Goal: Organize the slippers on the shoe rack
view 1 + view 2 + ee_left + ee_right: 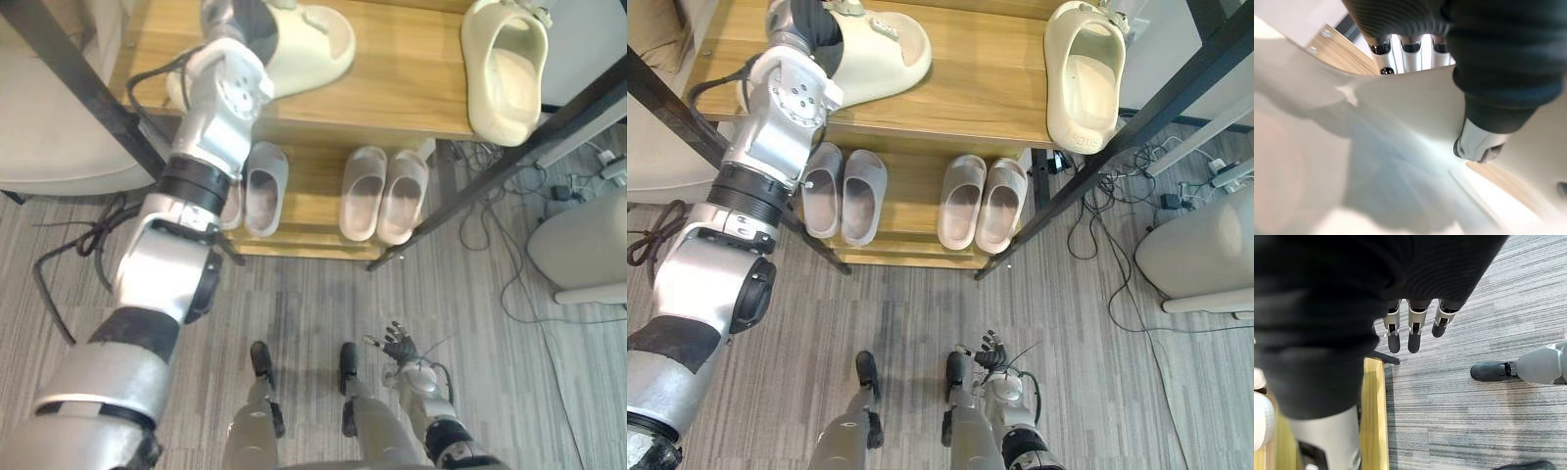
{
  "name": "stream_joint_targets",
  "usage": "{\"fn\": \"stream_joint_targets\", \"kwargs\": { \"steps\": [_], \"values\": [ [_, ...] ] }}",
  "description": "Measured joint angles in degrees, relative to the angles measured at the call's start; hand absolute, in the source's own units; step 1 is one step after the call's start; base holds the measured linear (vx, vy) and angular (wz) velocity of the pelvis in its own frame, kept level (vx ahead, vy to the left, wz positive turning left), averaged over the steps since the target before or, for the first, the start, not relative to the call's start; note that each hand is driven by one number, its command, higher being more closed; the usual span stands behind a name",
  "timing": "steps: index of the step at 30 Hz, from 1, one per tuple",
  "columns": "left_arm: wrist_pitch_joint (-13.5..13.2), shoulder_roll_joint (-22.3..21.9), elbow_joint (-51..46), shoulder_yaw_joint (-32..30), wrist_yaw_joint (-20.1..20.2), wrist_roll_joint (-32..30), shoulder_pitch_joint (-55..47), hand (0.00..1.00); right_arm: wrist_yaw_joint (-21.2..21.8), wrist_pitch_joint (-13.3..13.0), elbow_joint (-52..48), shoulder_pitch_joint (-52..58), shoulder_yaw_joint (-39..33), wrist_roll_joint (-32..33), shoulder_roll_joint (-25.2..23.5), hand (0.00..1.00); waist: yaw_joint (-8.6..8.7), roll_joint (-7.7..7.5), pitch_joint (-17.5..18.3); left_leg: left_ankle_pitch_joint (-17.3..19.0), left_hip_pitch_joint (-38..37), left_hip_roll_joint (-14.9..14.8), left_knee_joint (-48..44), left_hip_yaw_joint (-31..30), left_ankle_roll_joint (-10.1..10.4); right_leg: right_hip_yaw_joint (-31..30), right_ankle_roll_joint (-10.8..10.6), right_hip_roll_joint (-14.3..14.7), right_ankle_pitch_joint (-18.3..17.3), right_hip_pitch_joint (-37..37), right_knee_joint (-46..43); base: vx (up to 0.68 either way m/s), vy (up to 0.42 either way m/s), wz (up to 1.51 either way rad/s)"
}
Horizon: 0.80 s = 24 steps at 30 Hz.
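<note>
A cream slipper (313,44) lies on the wooden top shelf (411,78) of the shoe rack, toward its left end. My left hand (240,15) reaches onto it; in the left wrist view the fingers (1410,51) go behind the slipper's wall (1400,127) and the thumb (1476,144) presses its near side. The second cream slipper (505,69) rests at the shelf's right end, partly over the edge. My right hand (400,345) hangs low above the floor, its fingers (1413,328) straight and holding nothing.
On the lower shelf stand a grey slipper pair (265,186) and a beige pair (382,196). Black slanted frame bars (78,78) flank the rack. A pale seat (49,127) stands at left, a white unit (583,245) and floor cables (509,225) at right.
</note>
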State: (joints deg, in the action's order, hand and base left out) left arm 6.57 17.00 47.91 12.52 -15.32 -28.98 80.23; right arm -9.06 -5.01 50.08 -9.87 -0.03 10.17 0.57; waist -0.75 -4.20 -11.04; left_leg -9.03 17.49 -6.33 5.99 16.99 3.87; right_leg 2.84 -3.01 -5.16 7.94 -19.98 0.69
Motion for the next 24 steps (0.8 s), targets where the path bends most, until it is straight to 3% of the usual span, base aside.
{"fn": "stream_joint_targets", "kwargs": {
  "steps": [6, 12, 24],
  "values": [
    [0.0, -4.6, 0.0, 0.1, 0.5, 2.2, -1.6, 1.00, 0.1, 0.5, -0.1, 1.0, 0.0, 0.0, -0.5, 0.00, -0.01, 0.20, 0.0, -0.1, -2.8, 0.1, 0.0, 0.5, -0.2, -0.3, -0.1, -0.1, -1.1, 2.0, -1.0, 0.07, 0.036, -0.02],
    [-0.1, -5.0, 0.1, 0.4, 0.3, 3.9, -2.3, 1.00, 0.1, 0.5, -0.1, 0.1, -0.4, 0.0, -0.5, 0.00, 0.01, 1.85, 0.1, 0.2, -3.4, 0.2, 0.0, 1.8, -0.1, -1.6, -0.3, -0.1, -1.3, 1.7, -1.3, 0.03, 0.042, -0.10],
    [-0.2, -6.7, 0.1, -2.2, -0.9, 6.8, -2.3, 1.00, -0.7, 1.1, -0.1, -0.3, -2.3, 0.0, 0.1, 0.00, 0.65, 3.72, 0.8, 0.6, -3.3, 0.6, 0.0, 5.3, -0.2, -4.9, -1.0, -0.1, -0.8, -0.4, -1.3, 0.03, 0.053, -0.14]
  ]
}}
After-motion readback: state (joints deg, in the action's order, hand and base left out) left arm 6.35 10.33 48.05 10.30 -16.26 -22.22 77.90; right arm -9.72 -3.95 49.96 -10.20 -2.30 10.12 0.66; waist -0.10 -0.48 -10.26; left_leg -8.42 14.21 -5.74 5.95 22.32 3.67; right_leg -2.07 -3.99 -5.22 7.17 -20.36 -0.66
